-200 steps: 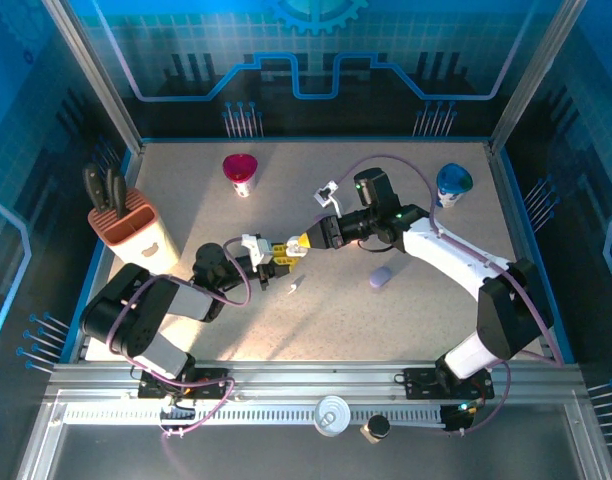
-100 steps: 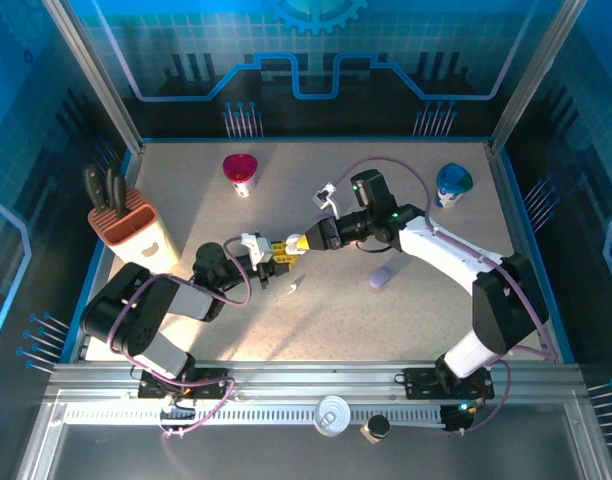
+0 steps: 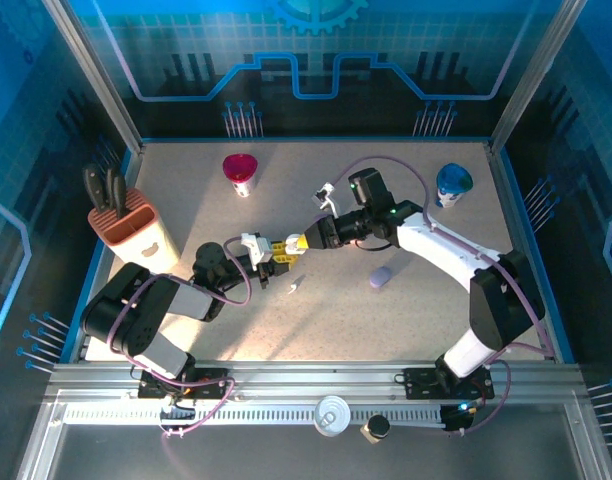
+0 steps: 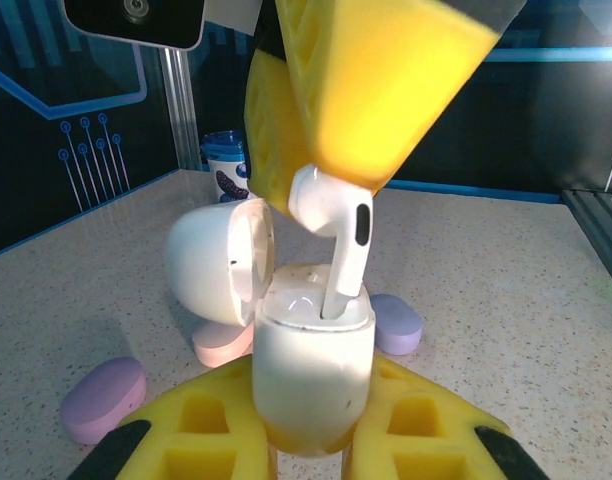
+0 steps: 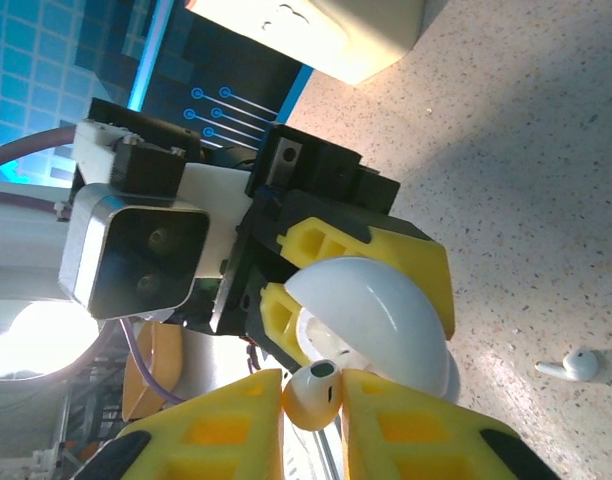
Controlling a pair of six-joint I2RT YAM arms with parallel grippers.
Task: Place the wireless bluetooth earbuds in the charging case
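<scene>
The earbud [image 4: 331,215], pinched by the closed right end effector [image 5: 311,415], stands at frame centre with its stem tip inside the open charging case [image 4: 311,365], which the left end effector [image 4: 311,445] grips. A second earbud [image 5: 574,366] lies on the surface [image 5: 546,180], just below centre.

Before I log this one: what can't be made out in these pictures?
Left wrist view: how deep the white stemmed earbud sits; the rim of the open white charging case hides its tip.
Right wrist view: the case's slots, hidden by its domed lid.
Top view: earbud and case, too small and covered by the left gripper and right gripper.
</scene>
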